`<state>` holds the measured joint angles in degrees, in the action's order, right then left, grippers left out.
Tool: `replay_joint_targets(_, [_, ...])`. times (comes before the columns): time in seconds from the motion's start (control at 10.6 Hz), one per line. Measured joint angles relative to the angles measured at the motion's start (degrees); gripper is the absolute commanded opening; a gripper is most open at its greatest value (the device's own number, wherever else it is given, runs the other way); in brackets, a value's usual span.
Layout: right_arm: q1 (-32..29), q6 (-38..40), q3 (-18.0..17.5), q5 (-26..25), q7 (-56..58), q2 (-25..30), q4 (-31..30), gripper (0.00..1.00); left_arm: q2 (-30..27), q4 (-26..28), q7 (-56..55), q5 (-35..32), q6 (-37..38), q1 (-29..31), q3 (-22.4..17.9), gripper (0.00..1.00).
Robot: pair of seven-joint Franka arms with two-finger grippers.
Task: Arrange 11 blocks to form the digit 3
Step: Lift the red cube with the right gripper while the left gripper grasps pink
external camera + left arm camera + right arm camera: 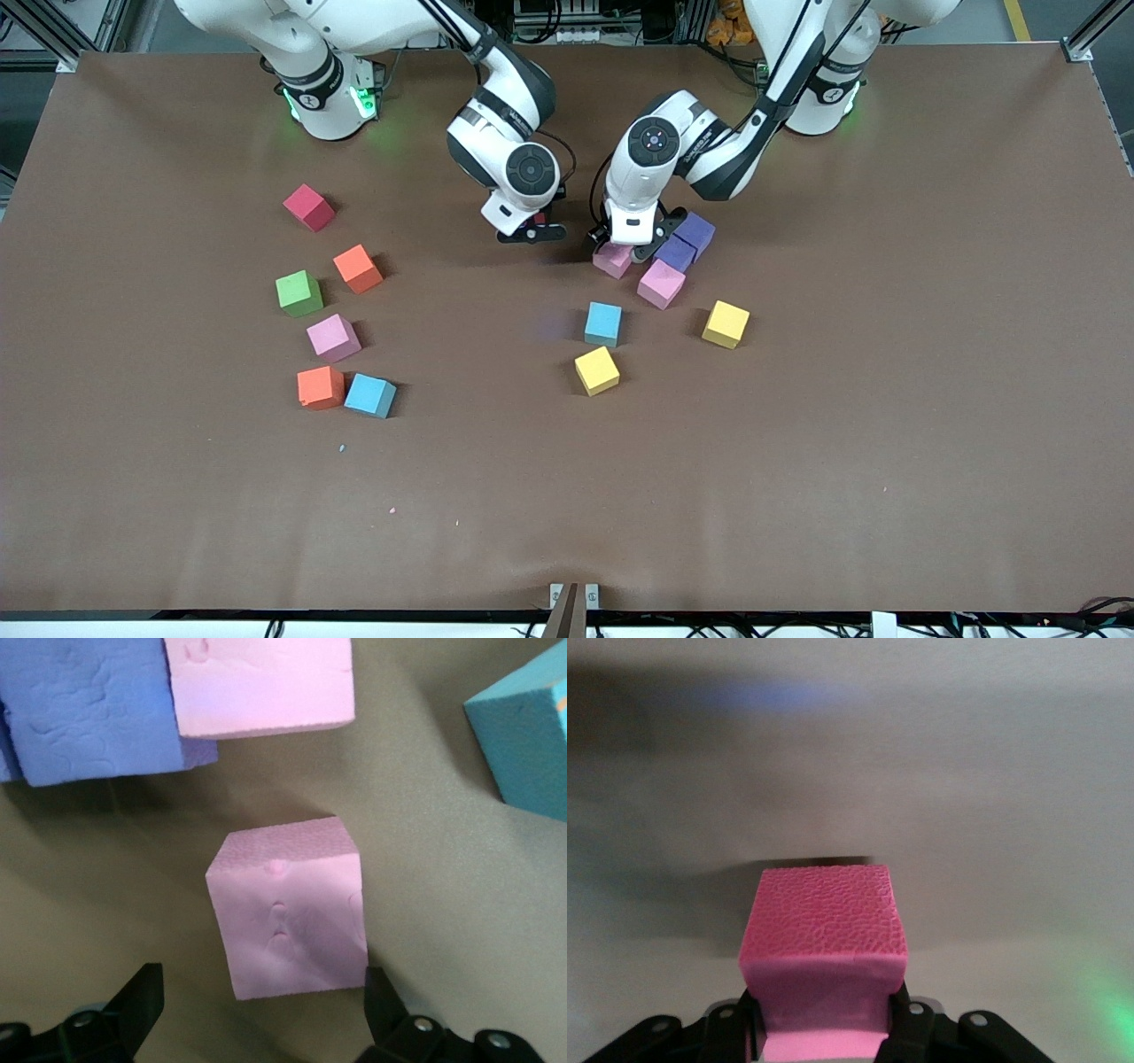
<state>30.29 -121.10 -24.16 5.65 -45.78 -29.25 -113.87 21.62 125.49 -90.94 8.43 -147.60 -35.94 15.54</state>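
Brown table point(567, 496): left gripper point(266, 1010) spread around a pink cube point(288, 908); right gripper point(824, 1028) clamps a magenta cube point(824, 930).

Even overhead light falls on the brown table point(567, 496), and each cube casts a short soft shadow. Green indicator lamps glow at the right arm's base point(330, 99), tinting the surface beside it. In the right wrist view the table is blurred, with a green glow in one corner; the close pink cube point(824, 921) is sharp.

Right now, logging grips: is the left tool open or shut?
Open: left tool has fingers spread either side of the pink foam cube, not touching.
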Motion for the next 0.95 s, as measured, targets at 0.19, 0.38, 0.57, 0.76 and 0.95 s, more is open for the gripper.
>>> replay_joint_targets(0.19, [0.7,-0.51,0.0,0.0,-0.71,-1.27,0.61,0.12,0.01,0.59,-2.54,0.0,-0.94,-0.05,0.01,1.0])
replay_joint_targets(0.38, [0.71,-0.55,0.07,0.0,-1.3,-1.58,0.82,0.13,0.01,1.48,-2.63,0.0,-2.91,-0.19,0.02,1.0])
replay_joint_targets(0.57, [0.7,-0.55,0.1,0.0,-2.92,-1.58,0.84,0.14,0.04,1.86,-2.63,-0.31,-4.01,-0.57,0.03,1.0])
replay_joint_targets(0.76, [0.64,-0.55,0.33,0.0,-3.52,-1.58,0.87,0.14,0.36,2.2,-2.63,-0.55,-5.43,-1.37,0.04,1.0])
replay_joint_targets(0.95, [0.35,-0.48,0.53,0.0,-3.57,-1.58,0.9,0.15,0.55,2.56,-2.63,-0.55,-6.08,-1.5,0.03,1.0])
